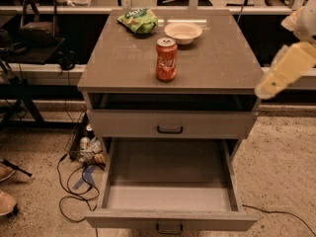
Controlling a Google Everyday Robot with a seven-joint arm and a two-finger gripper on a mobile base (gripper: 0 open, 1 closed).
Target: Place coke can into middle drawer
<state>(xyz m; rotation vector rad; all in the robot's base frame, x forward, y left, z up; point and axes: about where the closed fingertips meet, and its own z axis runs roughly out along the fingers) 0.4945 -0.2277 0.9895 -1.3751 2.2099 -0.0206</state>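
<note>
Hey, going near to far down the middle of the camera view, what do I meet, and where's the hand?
middle drawer, pulled open → closed drawer front → coke can → white bowl. The hand hangs off to the right of the cabinet, beside its top.

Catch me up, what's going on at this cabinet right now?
The red can stands upright on the cabinet top, just in front of a white bowl and a green snack bag. Nothing is holding it. The robot's hand hangs in the air off the cabinet's right edge, well apart from the can. The middle drawer is pulled open below, and the can is not in it yet.
</note>
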